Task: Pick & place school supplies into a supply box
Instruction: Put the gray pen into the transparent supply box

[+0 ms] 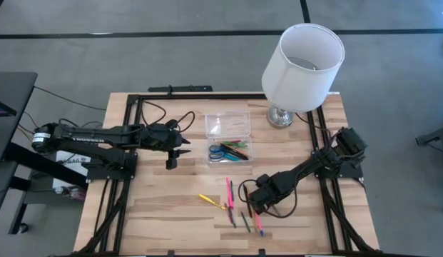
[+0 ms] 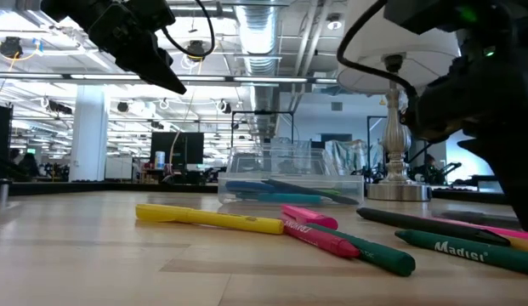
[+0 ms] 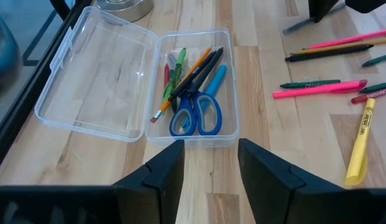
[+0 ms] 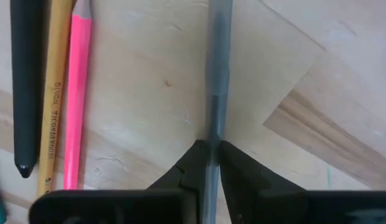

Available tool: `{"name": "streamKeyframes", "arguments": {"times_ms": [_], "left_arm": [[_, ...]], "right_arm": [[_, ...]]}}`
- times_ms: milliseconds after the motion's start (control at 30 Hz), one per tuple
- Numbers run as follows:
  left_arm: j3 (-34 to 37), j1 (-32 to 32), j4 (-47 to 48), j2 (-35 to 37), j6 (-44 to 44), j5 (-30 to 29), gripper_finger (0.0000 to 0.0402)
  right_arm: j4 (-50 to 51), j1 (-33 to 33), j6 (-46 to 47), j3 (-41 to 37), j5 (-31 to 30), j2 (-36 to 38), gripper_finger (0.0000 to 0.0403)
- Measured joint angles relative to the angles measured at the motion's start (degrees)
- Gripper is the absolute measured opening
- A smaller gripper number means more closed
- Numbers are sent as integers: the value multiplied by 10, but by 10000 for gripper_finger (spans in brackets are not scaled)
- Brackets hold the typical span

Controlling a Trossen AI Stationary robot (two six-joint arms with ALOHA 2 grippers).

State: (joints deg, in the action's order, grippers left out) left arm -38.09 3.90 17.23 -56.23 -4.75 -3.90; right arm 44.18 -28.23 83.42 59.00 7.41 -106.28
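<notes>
On a pale wood table (image 1: 171, 207) in an open workshop, the clear supply box (image 1: 229, 138) lies lid-open, holding blue scissors (image 3: 196, 115) and pens. The right gripper (image 4: 211, 163) pinches a grey pen (image 4: 216, 74) among loose markers; the left gripper (image 3: 210, 165) hovers released nearby.

bright even light, soft shadows

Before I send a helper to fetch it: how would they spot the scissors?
Start at the white lamp at the table's far edge. Beside its base lies a clear box with its lid open flat. The scissors lie inside among pens, the only thing with two blue loop handles.
</notes>
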Motion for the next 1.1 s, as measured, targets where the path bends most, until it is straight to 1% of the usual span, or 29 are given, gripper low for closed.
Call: {"name": "streamKeyframes", "arguments": {"times_ms": [300, 500, 700, 867, 967, 1100], "left_arm": [[0, 0, -4, 0, 5, 0, 145], [0, 0, -5, 0, 5, 0, 145], [0, 0, -4, 0, 8, 0, 146], [0, 0, -4, 0, 8, 0, 146], [0, 0, -4, 0, 8, 0, 146], [0, 0, -4, 0, 8, -5, 146]], "right_arm": [[-2, -1, -5, 0, -3, 0, 34], [-2, -1, -5, 1, -21, 0, 7], [19, -3, -16, 18, -50, -5, 9], [41, -4, -54, 39, -67, -9, 3], [43, -4, -60, 46, -72, -10, 3], [48, -6, -87, 59, -95, -12, 3]]}}
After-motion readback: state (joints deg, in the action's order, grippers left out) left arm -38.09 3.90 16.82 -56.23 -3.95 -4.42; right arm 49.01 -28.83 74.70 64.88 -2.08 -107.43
